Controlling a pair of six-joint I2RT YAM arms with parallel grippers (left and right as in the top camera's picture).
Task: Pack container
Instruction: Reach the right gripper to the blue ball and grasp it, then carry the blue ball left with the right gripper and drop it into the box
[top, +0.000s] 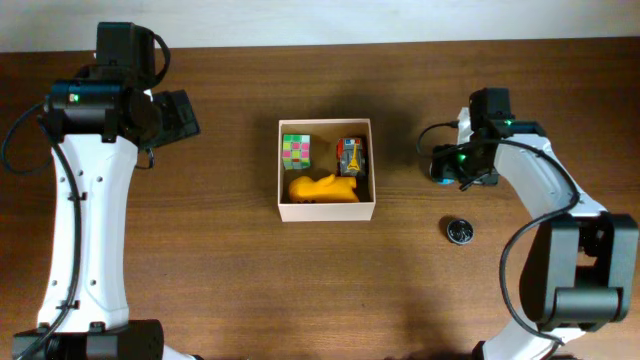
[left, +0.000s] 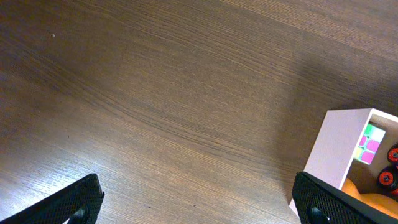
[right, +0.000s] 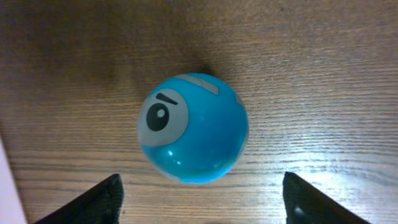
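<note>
The container (top: 326, 211) is a square white box with a tan inside at the table's middle. It holds a colourful cube (top: 296, 151), a small toy with red wheels (top: 351, 155) and a yellow toy (top: 322, 188). Its corner also shows in the left wrist view (left: 336, 149). A blue ball with a cartoon eye (right: 193, 127) lies on the table right of the box. My right gripper (right: 199, 202) is open just above it, its fingers apart from the ball. My left gripper (left: 199, 205) is open and empty over bare wood left of the box.
A small black round object (top: 459, 231) lies on the table near the right arm, toward the front. The white box wall shows at the left edge of the right wrist view (right: 5, 180). The table's far edge runs along the top.
</note>
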